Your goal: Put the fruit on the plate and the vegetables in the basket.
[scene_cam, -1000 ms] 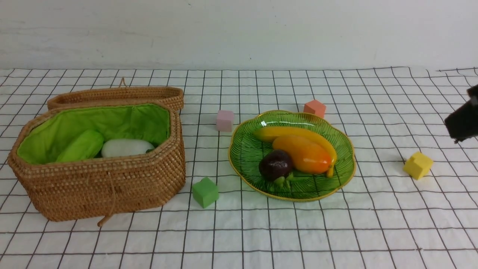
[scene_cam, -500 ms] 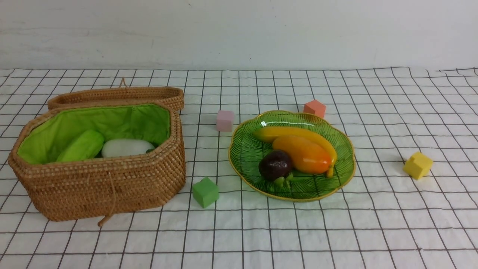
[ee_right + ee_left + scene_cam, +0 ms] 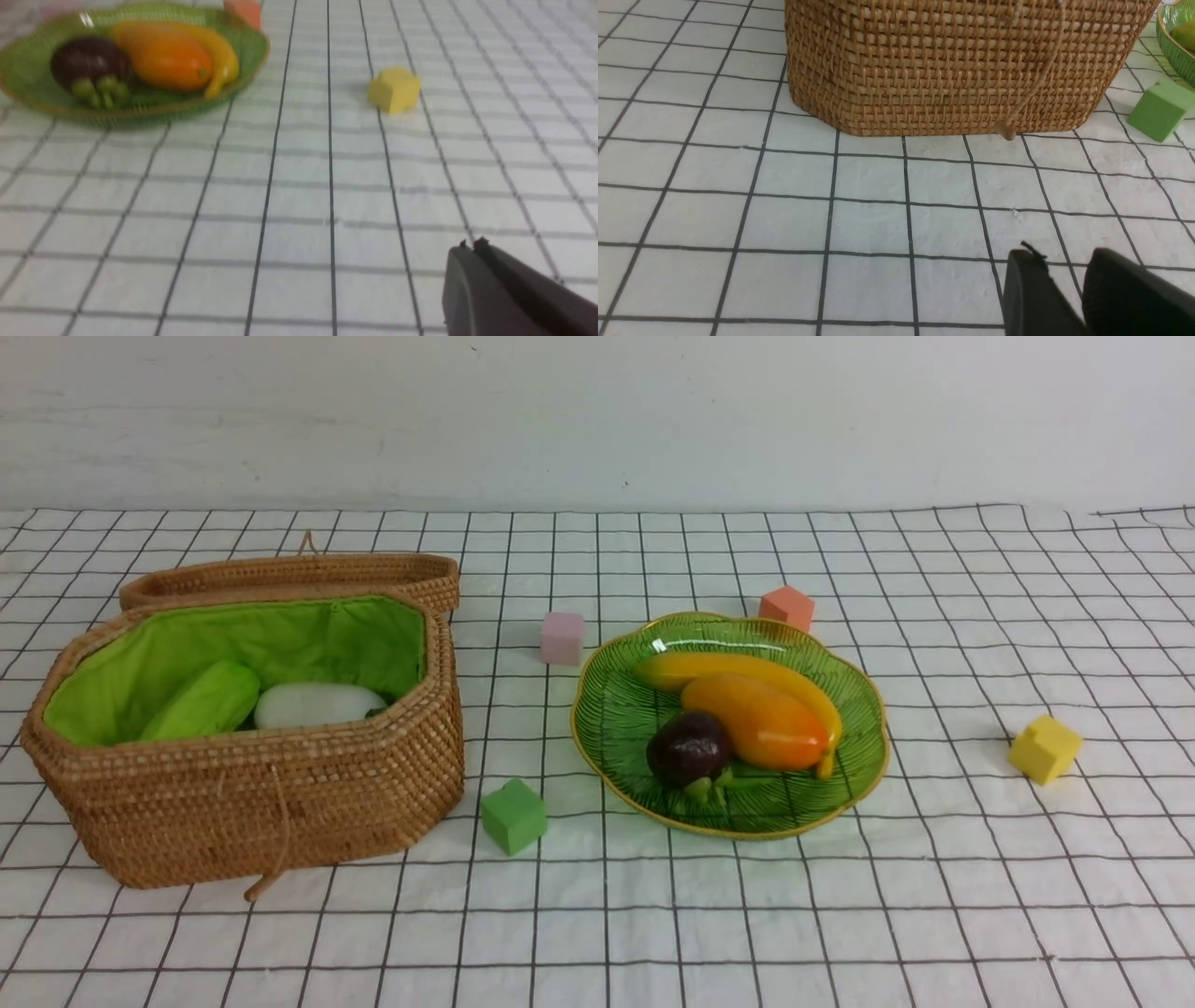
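Observation:
The wicker basket point(image 3: 280, 793) stands at the left with the pale green gourd point(image 3: 203, 702) and the white radish point(image 3: 313, 705) inside; the carrot is hidden. The green plate point(image 3: 616, 719) holds the banana point(image 3: 709, 665), the mango point(image 3: 756, 721) and the purple fruit point(image 3: 689, 747). Neither gripper shows in the front view. My left gripper point(image 3: 1064, 256) is slightly open and empty, low over the cloth in front of the basket point(image 3: 952, 70). My right gripper point(image 3: 472, 245) is shut and empty, well short of the plate point(image 3: 140, 119).
The basket lid point(image 3: 289, 577) lies behind the basket. Foam cubes sit on the checked cloth: pink point(image 3: 562, 637), orange point(image 3: 786, 607), green point(image 3: 513, 815) and yellow point(image 3: 1045, 748). The yellow cube point(image 3: 394, 88) lies ahead of my right gripper.
One second ago my right gripper showed as a dark shape at the right edge of the front view; it has since left that view. The objects have not moved.

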Controlling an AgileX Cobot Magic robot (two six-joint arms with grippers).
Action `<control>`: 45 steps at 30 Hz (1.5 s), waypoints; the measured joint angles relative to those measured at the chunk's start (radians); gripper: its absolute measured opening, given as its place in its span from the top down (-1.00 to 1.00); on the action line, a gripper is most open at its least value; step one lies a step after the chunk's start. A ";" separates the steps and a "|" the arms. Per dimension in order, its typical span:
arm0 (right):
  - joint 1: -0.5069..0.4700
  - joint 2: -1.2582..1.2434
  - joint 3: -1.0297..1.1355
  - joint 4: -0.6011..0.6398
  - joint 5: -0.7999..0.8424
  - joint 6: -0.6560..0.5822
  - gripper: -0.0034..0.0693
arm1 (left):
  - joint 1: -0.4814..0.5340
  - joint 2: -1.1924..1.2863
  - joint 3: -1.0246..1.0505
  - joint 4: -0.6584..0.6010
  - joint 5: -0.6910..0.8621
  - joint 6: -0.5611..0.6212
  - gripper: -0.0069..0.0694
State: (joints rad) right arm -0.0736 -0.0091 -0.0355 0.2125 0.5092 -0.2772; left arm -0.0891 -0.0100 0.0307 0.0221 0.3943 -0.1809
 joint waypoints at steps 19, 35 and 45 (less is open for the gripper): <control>0.000 -0.004 0.048 0.024 -0.107 -0.002 0.86 | 0.000 0.000 0.000 0.000 0.000 0.000 0.30; 0.000 -0.005 0.048 0.025 -0.108 -0.002 0.80 | 0.003 0.000 0.000 0.000 -0.002 0.000 0.28; 0.000 -0.005 0.048 0.025 -0.108 -0.002 0.79 | 0.003 0.000 0.000 0.000 0.000 0.000 0.27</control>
State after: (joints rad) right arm -0.0736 -0.0142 0.0129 0.2380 0.4014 -0.2794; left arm -0.0856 -0.0100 0.0307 0.0221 0.3946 -0.1809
